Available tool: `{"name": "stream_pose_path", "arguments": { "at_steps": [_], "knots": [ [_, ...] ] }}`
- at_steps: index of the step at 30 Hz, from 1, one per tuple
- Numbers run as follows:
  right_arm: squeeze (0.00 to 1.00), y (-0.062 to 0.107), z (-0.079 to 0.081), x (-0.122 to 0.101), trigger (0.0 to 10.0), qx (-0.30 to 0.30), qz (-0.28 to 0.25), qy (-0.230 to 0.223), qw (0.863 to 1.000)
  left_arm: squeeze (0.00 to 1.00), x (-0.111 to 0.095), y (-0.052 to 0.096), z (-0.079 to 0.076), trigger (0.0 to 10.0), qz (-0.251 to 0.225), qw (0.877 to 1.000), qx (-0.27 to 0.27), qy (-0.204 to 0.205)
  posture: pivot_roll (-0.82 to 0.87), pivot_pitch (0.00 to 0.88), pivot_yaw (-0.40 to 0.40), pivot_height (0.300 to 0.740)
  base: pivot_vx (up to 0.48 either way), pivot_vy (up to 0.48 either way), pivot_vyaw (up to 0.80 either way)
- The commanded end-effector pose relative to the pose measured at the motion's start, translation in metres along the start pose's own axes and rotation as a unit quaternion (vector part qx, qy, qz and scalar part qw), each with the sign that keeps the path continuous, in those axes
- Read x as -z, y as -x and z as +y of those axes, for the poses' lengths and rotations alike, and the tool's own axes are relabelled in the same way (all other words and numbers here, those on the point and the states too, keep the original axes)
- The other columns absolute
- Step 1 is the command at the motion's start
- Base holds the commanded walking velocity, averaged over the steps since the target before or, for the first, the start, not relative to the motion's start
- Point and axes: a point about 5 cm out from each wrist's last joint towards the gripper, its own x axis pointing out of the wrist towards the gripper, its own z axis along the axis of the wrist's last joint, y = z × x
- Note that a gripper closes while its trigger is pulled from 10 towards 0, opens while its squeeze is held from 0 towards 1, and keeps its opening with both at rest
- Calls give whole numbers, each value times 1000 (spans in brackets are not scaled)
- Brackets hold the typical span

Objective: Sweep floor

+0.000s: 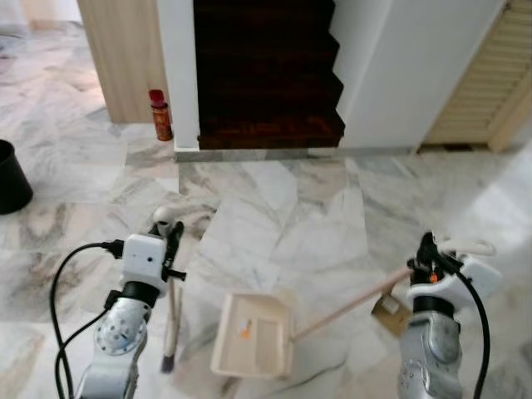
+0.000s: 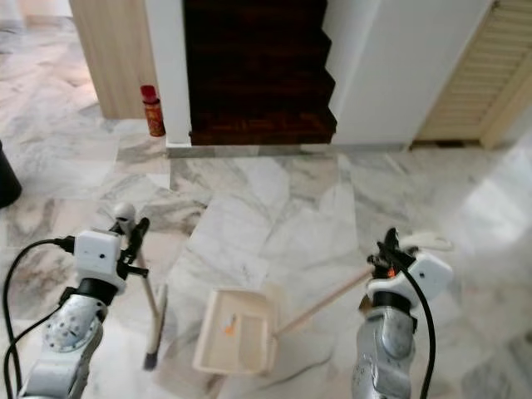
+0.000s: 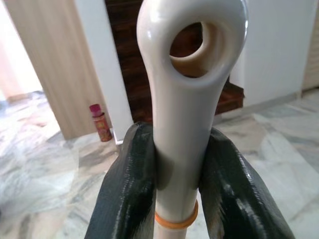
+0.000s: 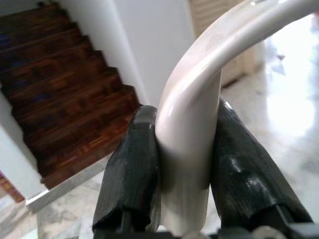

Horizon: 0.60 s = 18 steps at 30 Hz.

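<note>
Two claws, left claw [image 1: 172, 241] clamped on one broom [image 1: 170, 320], right claw [image 1: 430, 253] on one dustpan [image 1: 252, 336].

The floor [image 1: 283, 208] is white marble with grey and brown veins. The dustpan [image 1: 252, 335] is cream with an orange speck inside. The broom [image 3: 187, 124] handle is glossy off-white with an orange band. Stairs [image 1: 266, 75] are dark reddish-brown wood. A red can [image 1: 160, 115] and a black bin [image 1: 12, 176] stand nearby.

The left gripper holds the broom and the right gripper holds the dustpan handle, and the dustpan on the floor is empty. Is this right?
Not quite: the dustpan is not empty. The left eye view shows a small orange scrap in it. The left gripper does hold the broom, the right gripper the dustpan handle.
</note>
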Motion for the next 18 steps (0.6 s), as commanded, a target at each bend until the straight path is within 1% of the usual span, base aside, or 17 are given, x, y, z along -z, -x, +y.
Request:
{"name": "stream_pose_path", "arguments": {
  "at_steps": [1, 18],
  "knots": [
    [0, 0, -10, -6, 10000, 16, -13, 8, 1000, 0, -12, -4, -9, 10000, -29, 999, 14, 1, 135, 48, -73, 740, 0, 416, 0],
    [0, -1, -11, -7, 10000, 15, -14, 12, 1000, 0, -12, -4, -11, 10000, -29, 999, 14, 4, 134, 51, -79, 740, 0, 417, 0]
  ]
}}
